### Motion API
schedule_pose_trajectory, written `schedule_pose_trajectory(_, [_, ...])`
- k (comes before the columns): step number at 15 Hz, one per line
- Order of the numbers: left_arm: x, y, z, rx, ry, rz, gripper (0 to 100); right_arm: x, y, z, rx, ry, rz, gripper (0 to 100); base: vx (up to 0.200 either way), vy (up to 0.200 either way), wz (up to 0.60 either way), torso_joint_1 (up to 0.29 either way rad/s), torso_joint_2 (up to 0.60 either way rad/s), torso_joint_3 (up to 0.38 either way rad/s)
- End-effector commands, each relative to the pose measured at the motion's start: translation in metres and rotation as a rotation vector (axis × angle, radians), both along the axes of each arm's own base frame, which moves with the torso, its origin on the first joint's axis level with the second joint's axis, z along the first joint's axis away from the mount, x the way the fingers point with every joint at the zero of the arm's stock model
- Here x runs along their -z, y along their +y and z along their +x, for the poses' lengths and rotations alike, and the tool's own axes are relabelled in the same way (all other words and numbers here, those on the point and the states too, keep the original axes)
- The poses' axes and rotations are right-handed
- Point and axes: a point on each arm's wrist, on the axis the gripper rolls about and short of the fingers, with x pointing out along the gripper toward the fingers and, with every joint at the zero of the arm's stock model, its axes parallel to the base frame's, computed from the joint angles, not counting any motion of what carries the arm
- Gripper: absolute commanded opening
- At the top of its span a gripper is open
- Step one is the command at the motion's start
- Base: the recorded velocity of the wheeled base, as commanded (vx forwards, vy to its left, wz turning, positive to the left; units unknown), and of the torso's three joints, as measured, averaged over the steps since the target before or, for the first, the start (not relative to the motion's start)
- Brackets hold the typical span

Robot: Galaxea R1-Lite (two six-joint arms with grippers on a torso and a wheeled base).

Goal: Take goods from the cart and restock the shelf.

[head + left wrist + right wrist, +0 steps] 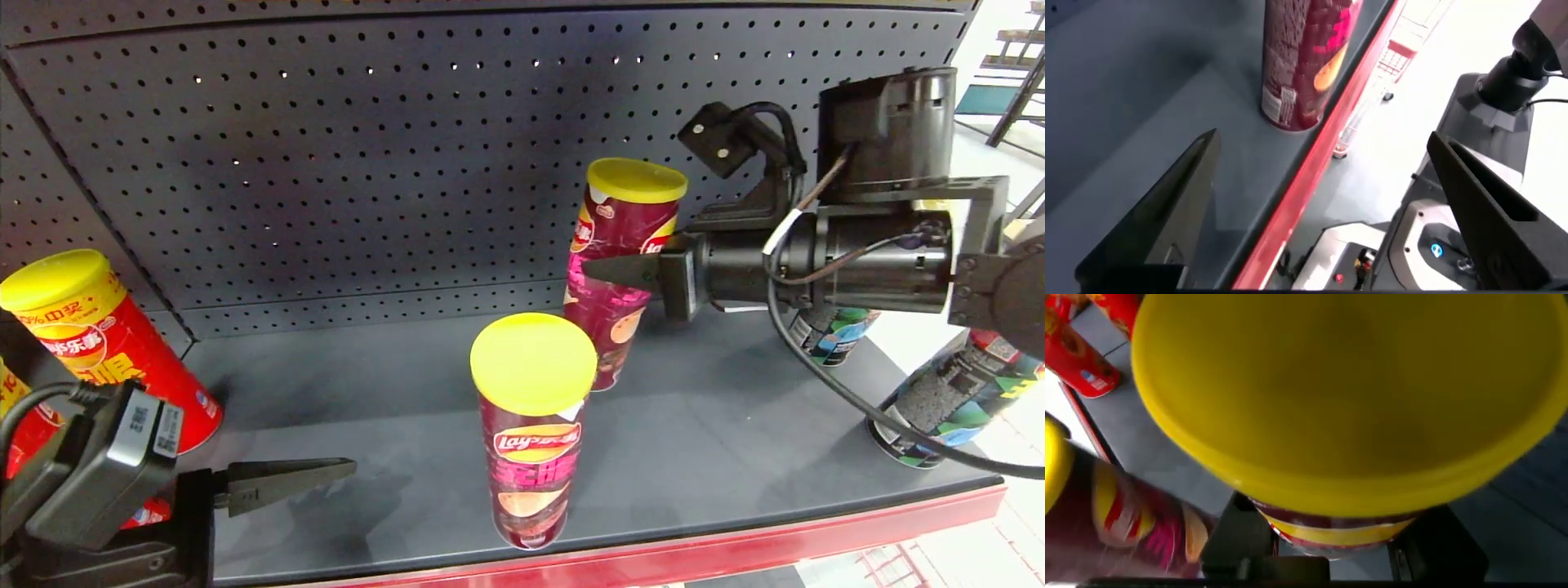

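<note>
**Right gripper clamped on a chips can at the back of the shelf.**
You see the right gripper (611, 269) closed around the upper body of a maroon can (624, 220) with a yellow lid. The can leans slightly near the pegboard (367, 163), and you cannot tell whether its base touches the shelf (718, 441). A second maroon can (532, 425) stands upright near the front edge. Your left gripper (1321, 137) sits low at the left front, fingers spread wide, holding nothing. Red cans (106, 343) stand at the left end, dark cans (939, 408) at the right.
</note>
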Motion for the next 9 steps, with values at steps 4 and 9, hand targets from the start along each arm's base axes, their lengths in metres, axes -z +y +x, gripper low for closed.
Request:
schedule_pose_trajectory(4, [-0.001,0.003,-0.003,-0.011,-0.016,-0.008,100,0.030,0.025,0.026,-0.046,0.030,-0.049,0,0.000,0.000,0.00,0.000,0.00,0.000])
schedule_pose_trajectory(9, [-0.001,0.004,-0.005,-0.010,-0.015,-0.007,100,0.034,0.032,0.034,-0.050,0.002,-0.030,0,0.000,0.000,0.00,0.000,0.00,0.000])
